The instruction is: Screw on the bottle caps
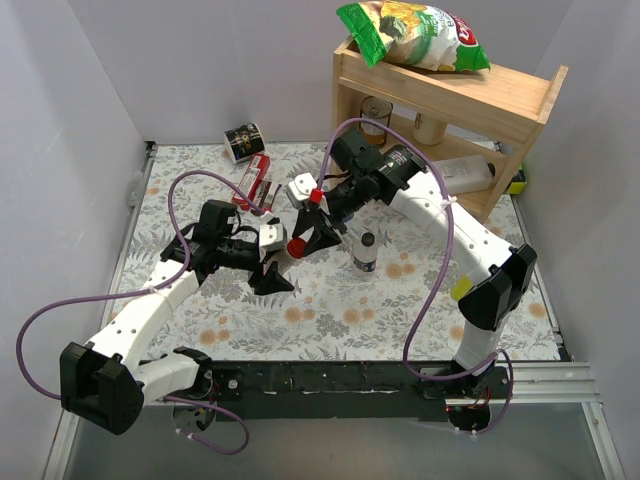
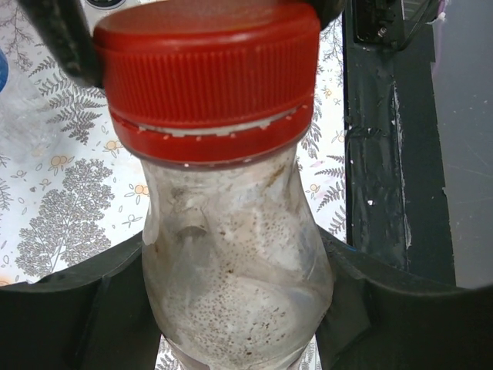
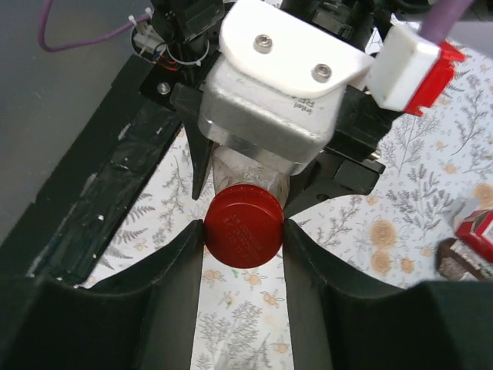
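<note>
top view: a floral cloth (image 1: 330, 320) is covering the table, and plain pale walls (image 1: 70, 120) are closing it in on the left and at the back. a wooden shelf (image 1: 500, 95) is standing at the far right corner, with a green snack bag (image 1: 415, 30) lying on top of it. a black rail (image 1: 320, 380) is running along the near edge, where both arms are bolted. the left gripper (image 1: 276, 262) and the right gripper (image 1: 305, 242) are meeting over the middle of the cloth at the red cap (image 1: 297, 247). a black-capped bottle (image 1: 366, 250) is standing upright on the cloth just to their right.

left wrist view: the left claw is clamping the body of a clear bottle (image 2: 235, 293) and holding it above the cloth. the red cap is sitting on the bottle's neck, with dark fingers pressing on it from both sides. the cloth's ferns and flowers are showing behind, with the black rail on the right.

right wrist view: the right claw is standing only as wide as the red cap, both fingers (image 3: 173, 277) touching its rim. the left gripper's white and silver body is looming just behind the cap. the cloth is showing below and to the right, the black rail to the left.
</note>
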You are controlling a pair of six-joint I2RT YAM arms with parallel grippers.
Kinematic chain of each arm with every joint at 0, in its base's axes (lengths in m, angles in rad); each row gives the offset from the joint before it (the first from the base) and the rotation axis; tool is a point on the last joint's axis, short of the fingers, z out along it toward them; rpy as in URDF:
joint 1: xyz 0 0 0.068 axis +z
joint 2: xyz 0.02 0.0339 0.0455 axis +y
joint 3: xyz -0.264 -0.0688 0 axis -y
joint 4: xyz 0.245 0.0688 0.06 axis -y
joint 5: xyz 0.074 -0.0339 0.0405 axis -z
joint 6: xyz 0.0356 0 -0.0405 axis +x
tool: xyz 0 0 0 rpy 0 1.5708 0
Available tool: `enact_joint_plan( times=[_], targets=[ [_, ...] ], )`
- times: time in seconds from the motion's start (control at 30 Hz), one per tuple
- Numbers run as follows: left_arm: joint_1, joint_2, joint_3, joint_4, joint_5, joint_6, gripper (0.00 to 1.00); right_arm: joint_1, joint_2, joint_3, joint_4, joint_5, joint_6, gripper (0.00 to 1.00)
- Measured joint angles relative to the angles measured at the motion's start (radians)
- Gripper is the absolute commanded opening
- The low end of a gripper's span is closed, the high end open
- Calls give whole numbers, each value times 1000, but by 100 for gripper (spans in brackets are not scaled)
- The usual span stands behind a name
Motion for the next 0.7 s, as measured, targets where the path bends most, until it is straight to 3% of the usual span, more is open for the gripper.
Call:
enact_joint_plan(
  times=[0.23,0.53,0.7],
  targets=[
    [0,-11,-15,52,-23,-73,0,-12,17,-3,78,-26,194,1],
    [-3,-70,-97,192,-151,-227,0,-26,16,-98,313,-6,565,1],
    [-4,-88,-121,232,-216,-265,0,-25,16,-117,373,39,690,1]
  ],
)
